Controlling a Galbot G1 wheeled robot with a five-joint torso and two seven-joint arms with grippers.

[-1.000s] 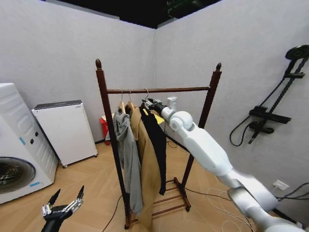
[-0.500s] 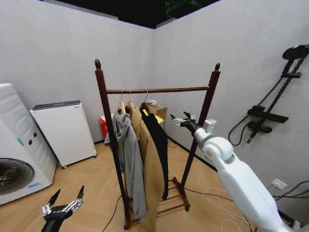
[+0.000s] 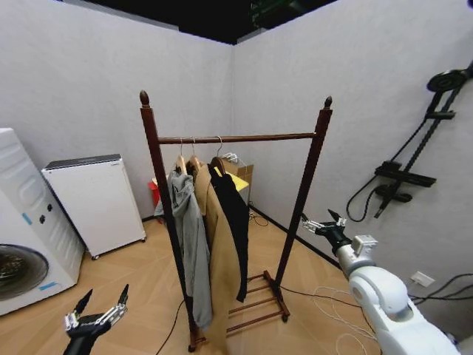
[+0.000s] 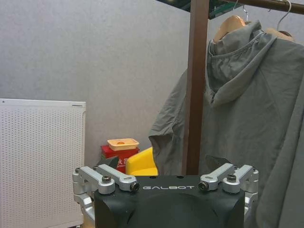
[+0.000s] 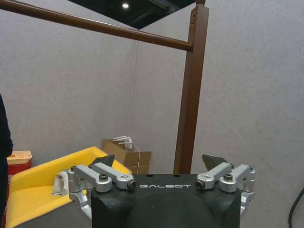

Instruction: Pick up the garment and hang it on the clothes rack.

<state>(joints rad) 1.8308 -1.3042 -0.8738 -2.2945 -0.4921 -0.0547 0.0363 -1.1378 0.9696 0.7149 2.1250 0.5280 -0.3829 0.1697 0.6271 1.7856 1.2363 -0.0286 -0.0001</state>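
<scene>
Head view: the black jacket point(image 3: 233, 222) hangs on the clothes rack point(image 3: 151, 185), its hanger hook over the top rail, on the right of three garments bunched toward the left upright. Just beside it, touching, hangs a long tan coat point(image 3: 218, 274), and next to that a grey hooded top point(image 3: 186, 244) against the left post. The rest of the rail, out to the right upright, is bare.

The right gripper point(image 3: 319, 223) is held out low to the right of the rack, well apart from the jacket, near the right upright — its fingers are spread and hold nothing. The white right arm point(image 3: 384, 303) runs back from it to the lower right corner. In the right wrist view the same gripper point(image 5: 160, 161) shows its two dark fingertips point(image 5: 105, 160) wide apart, pointing toward the rack's right post and the end of the rail, with a yellow object point(image 5: 42, 190) and a cardboard box point(image 5: 124, 154) on the floor beyond.

The left gripper point(image 3: 100, 305) sits low at the lower left, over the wooden floor, fingers spread and empty. The left wrist view looks at the left post and the grey hooded top — a white appliance point(image 4: 40, 156) stands against the wall. A washing machine point(image 3: 22, 229) stands at the far left.
</scene>
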